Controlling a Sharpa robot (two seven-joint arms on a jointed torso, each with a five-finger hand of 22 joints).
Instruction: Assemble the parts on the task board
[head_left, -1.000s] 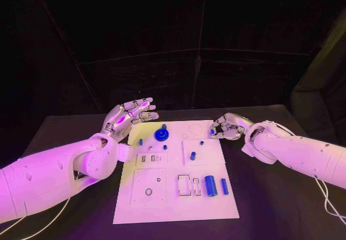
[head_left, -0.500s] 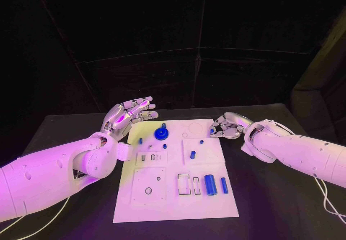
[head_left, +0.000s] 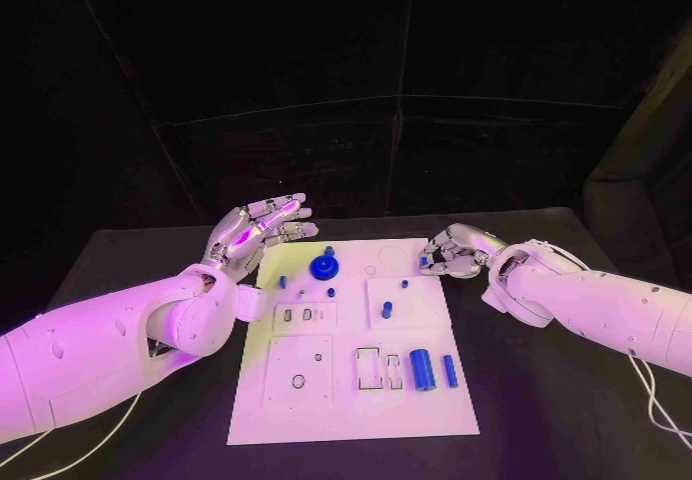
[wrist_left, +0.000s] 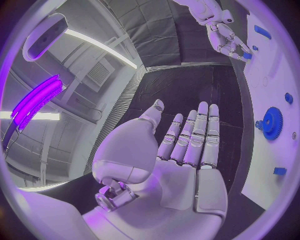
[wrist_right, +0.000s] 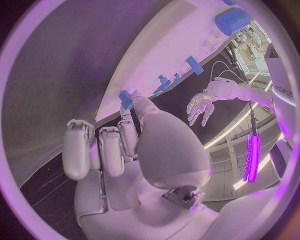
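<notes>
You are early in assembly. On the white rectangular task board (head_left: 353, 400), the blue toothed gear (head_left: 325, 267) is sitting near the far edge; the blue cylinder (head_left: 421, 370) and other pieces are lying loose. The right hand (head_left: 451, 252) is pinching a small blue part (wrist_right: 125, 99) at the board's far right corner; the left hand (head_left: 260, 229) is hovering spread and empty beside the far left corner.

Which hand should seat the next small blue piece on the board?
Right. The right hand already pinches a small blue piece at the white board's far edge; the left hand is open, empty, off its far left corner.
</notes>
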